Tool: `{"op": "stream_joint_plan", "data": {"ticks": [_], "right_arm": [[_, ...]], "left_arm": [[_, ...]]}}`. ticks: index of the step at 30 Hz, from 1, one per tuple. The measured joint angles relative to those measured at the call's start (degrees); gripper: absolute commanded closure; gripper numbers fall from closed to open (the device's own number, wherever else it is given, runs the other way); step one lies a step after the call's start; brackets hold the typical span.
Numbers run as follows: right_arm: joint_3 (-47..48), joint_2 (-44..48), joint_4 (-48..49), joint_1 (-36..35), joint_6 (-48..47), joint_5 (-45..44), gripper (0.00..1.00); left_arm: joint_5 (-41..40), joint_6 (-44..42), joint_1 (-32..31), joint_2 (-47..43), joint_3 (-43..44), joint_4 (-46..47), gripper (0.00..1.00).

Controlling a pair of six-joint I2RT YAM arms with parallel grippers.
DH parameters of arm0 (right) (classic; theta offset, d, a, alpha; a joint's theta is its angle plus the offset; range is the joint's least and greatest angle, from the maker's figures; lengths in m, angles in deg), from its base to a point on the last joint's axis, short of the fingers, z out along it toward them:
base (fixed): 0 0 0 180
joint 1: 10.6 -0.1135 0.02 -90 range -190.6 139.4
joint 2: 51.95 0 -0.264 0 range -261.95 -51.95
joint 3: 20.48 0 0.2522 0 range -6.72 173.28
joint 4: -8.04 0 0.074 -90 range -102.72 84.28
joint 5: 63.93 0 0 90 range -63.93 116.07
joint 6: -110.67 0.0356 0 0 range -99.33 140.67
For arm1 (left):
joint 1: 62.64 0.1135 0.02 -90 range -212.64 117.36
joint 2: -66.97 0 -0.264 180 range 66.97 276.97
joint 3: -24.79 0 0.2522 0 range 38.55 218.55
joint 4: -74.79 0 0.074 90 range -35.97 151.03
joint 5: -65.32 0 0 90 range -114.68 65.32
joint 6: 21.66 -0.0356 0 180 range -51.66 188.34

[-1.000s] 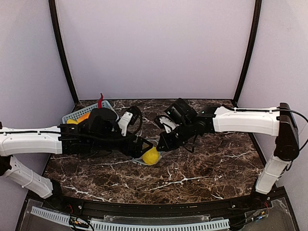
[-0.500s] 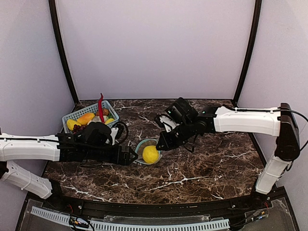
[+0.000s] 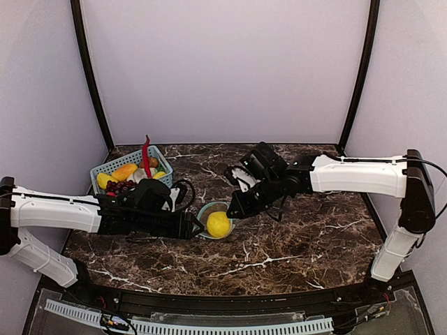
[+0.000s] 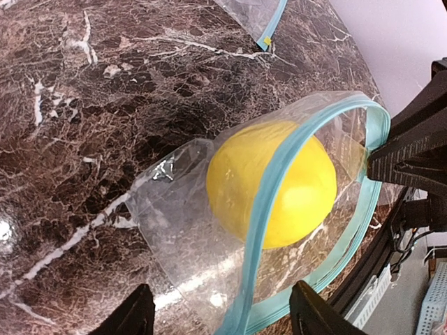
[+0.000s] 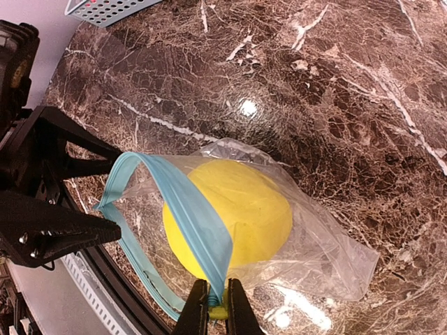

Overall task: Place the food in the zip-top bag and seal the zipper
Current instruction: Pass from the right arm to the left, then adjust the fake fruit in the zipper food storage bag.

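Noted right gripper (image 5: 216,307) pinched shut on the narrow teal zipper strip (image 5: 199,230) at one end of the mouth of the small clear plastic zip-top bag (image 4: 174,230)

Found left gripper (image 4: 222,296) spread open at the opposite side of that mouth, one finger on each side of the rim, not clamped; contact with rim unclear

Saw one round bright yellow lemon (image 4: 272,185) inside the bag, just behind the gaping mouth

Logged bag lying on dark brown marbled tabletop (image 3: 300,237)

Spotted blue slatted plastic basket (image 3: 105,167) well left of the bag and farther back, holding yellow and orange fruit, dark grapes, long red chili pepper (image 3: 146,155) standing upright

Glimpsed corner of second clear teal-edged bag (image 4: 255,10) near the first
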Motion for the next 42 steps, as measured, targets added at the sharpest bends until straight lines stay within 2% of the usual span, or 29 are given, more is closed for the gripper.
{"op": "stream_joint_plan", "data": {"ticks": [3, 6, 8, 11, 15, 20, 23, 42], "right_arm": [[-0.26, 0.00, 0.09, 0.00, 0.00, -0.52, 1.00], [-0.59, 0.02, 0.09, 0.00, 0.02, -1.33, 1.00], [-0.76, 0.15, 0.02, 0.00, 0.04, -1.90, 0.94], [-0.81, 0.46, -0.04, 0.00, -0.02, -2.84, 0.75], [-0.81, 0.55, -0.17, 0.00, 0.44, -4.33, 0.40], [-0.81, 0.55, -0.46, -0.66, 0.02, -6.73, 0.14], [-0.66, 0.42, -0.42, -1.64, -0.44, -8.52, 0.02], [3.87, -10.01, 1.07, -4.57, -1.53, -13.03, 0.01]], "left_arm": [[0.81, 0.59, 0.00, 0.92, 0.00, 0.98, 0.62], [1.57, 0.35, 0.00, 1.33, 0.00, 1.62, 0.74], [2.16, 0.33, 0.00, 1.42, 0.00, 2.03, 0.88], [3.10, 0.31, 0.00, 1.51, 0.00, 2.69, 0.98], [3.76, 0.00, 0.00, 1.55, 0.02, 3.67, 0.99], [4.74, 0.00, 0.00, 2.01, 0.04, 4.52, 0.99], [5.14, 0.00, 0.00, 2.43, 0.11, 4.81, 0.99], [6.45, 0.07, 0.00, 2.67, 0.15, 6.34, 0.99]]}}
